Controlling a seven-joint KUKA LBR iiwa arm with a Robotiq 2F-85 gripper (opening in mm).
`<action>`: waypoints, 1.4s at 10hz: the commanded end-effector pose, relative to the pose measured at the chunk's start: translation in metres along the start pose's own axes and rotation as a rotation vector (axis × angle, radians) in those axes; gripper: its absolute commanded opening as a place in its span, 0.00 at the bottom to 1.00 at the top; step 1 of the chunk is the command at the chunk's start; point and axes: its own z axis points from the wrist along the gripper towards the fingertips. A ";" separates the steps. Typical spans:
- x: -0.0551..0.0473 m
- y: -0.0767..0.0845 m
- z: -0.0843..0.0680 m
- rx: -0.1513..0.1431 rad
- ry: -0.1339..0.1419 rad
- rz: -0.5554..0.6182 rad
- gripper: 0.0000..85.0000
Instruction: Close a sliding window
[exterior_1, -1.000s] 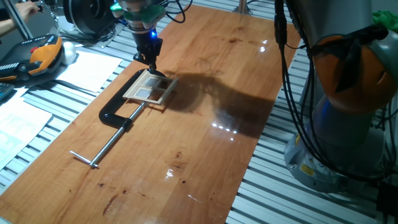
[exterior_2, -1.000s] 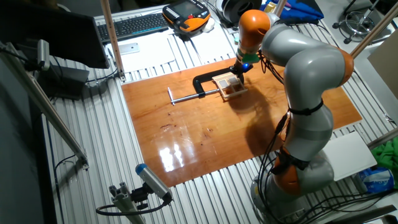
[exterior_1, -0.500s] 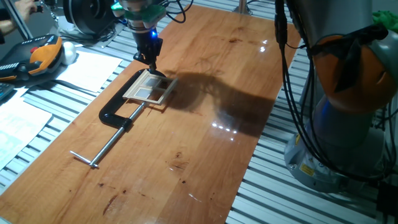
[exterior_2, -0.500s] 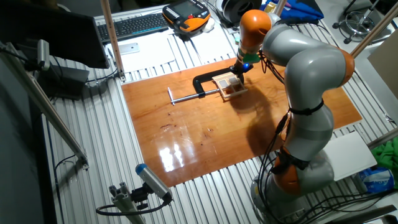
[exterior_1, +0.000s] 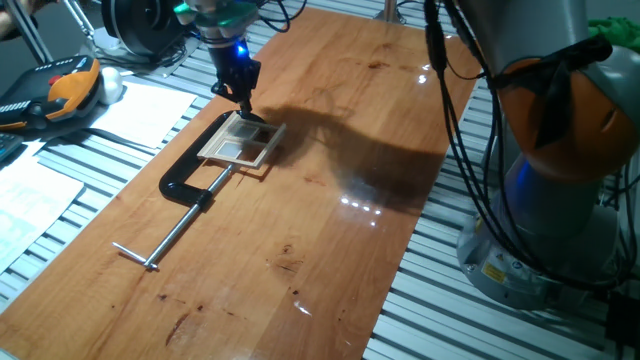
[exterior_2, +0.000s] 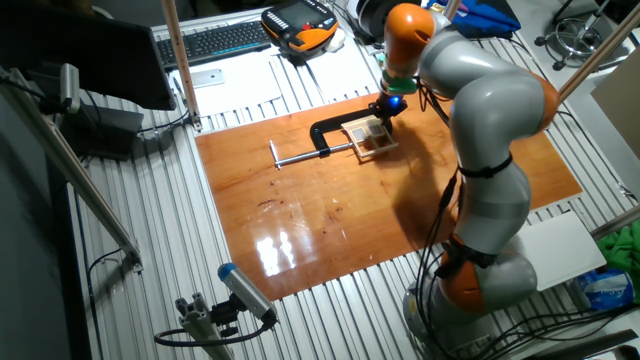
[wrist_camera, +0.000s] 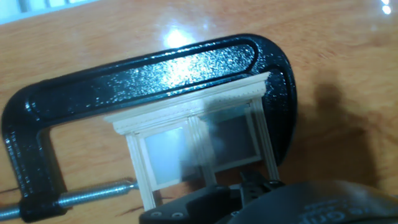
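- The sliding window lies flat near the worktop's far left edge, long axis along it, held in the black C-clamp.
- Gripper at the window's far end; it is closed.

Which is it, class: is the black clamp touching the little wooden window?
Touching. In the hand view the clamp runs flush along the window top edge.

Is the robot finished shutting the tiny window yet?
Done: the pincer has got to one end of the sliding window, which the black clamp holds on the table. Happening now: it hovers there. Left: sliding it shut; whether it is already shut I cannot tell.
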 end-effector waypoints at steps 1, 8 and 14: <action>0.000 0.000 0.000 0.012 -0.011 -0.007 0.00; -0.006 0.002 0.028 -0.080 -0.047 -0.143 0.00; -0.015 0.006 0.044 -0.088 -0.050 -0.145 0.00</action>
